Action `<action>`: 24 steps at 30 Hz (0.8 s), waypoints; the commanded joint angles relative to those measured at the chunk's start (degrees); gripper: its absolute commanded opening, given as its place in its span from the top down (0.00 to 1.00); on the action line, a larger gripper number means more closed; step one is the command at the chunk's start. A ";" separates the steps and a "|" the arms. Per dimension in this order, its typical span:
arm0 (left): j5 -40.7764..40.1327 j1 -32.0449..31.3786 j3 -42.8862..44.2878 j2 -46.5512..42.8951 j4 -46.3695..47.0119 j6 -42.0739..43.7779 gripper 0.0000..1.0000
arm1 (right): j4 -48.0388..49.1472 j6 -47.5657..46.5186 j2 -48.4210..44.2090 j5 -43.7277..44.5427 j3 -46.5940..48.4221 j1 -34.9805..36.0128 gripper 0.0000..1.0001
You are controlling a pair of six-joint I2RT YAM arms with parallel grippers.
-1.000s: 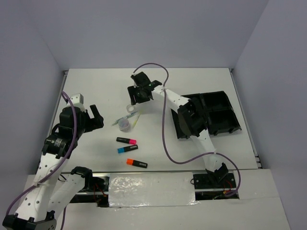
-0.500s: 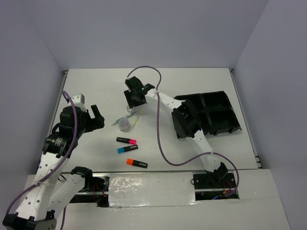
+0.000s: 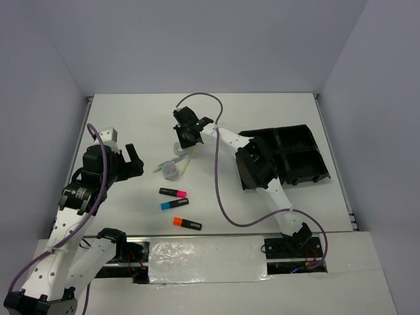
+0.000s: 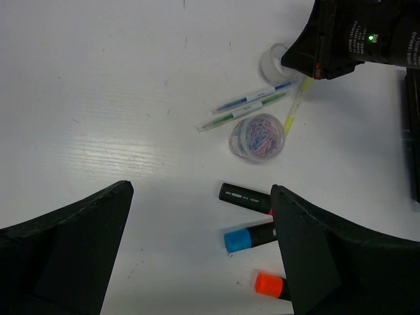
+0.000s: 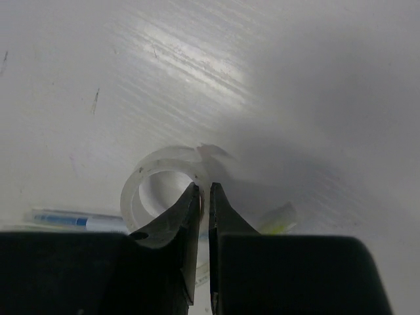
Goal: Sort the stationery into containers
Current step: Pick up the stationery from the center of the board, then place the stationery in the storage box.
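Your right gripper (image 5: 203,195) has come down and closed onto the clear ring (image 5: 164,157) since a second ago; the left arm has not stirred.

From above, the right arm covers the left part of the black tray (image 3: 298,164) and the gripper hides most of the ring; in the left wrist view the pink and orange highlighters (image 4: 268,285) are cut off by a finger. Its jaws stand almost together, pinching the ring's wall, with the ring resting on the table (image 3: 262,111). Your left gripper (image 4: 200,189) hangs spread wide, holding nothing. Just beside the ring lie thin pens (image 4: 243,113) and the round pot (image 4: 257,138); the blue highlighter (image 4: 249,237) lies nearer you; the tray sits well apart, to the right.
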 commanded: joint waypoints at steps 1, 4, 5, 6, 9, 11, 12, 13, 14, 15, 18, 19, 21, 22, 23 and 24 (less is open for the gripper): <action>0.58 0.35 0.58 0.19 2.69 0.62 0.01 | 5.29 1.87 -9.49 0.06 -3.44 -0.88 0.95; 0.67 0.35 0.49 0.27 2.69 0.62 0.01 | 6.52 3.18 -17.66 1.82 -8.62 -3.94 0.95; 0.67 0.35 0.40 0.19 2.69 0.62 0.01 | 6.09 3.45 -21.77 2.17 -10.04 -5.27 0.95; 0.67 0.35 0.40 0.19 2.78 0.54 0.01 | 5.48 4.06 -23.64 3.31 -13.01 -8.07 0.94; 0.76 0.35 0.40 -0.43 2.87 0.62 0.01 | 1.62 4.07 -30.14 4.98 -19.44 -13.09 0.94; 0.93 0.35 0.40 -0.43 2.96 0.71 0.01 | -1.20 3.46 -34.96 6.04 -25.13 -17.66 0.93; 1.02 0.35 0.40 -0.43 2.96 0.71 0.01 | -1.73 2.93 -36.82 8.04 -27.26 -20.20 0.93; 1.02 0.35 0.40 -0.43 2.96 0.71 0.01 | -1.74 2.75 -38.84 8.76 -29.89 -21.44 0.93; 1.19 0.35 0.32 -0.43 2.96 0.71 0.01 | -1.65 2.75 -40.86 9.20 -34.70 -22.67 0.91; 1.20 0.35 0.40 -0.26 2.87 0.71 0.01 | -1.65 3.01 -44.62 9.64 -36.75 -23.99 0.91; 1.37 0.43 0.40 -0.08 3.04 0.80 0.01 | -1.30 3.28 -50.35 12.36 -43.00 -28.04 0.89; 1.46 0.43 0.32 -0.08 3.04 0.71 0.01 | -1.21 3.37 -51.16 13.33 -44.05 -29.70 0.88; 1.28 0.43 0.40 0.01 2.96 0.71 0.01 | -1.21 3.37 -52.13 13.08 -46.26 -31.29 0.87; 1.28 0.43 0.32 0.10 2.96 0.80 0.01 | -0.95 3.37 -52.04 12.12 -47.13 -32.25 0.86; 1.20 0.43 0.32 0.10 2.96 0.71 0.01 | -0.86 3.19 -51.96 11.93 -47.49 -32.35 0.86; 1.20 0.43 0.40 0.10 2.96 0.71 0.01 | -0.94 3.19 -51.52 12.19 -47.75 -32.35 0.85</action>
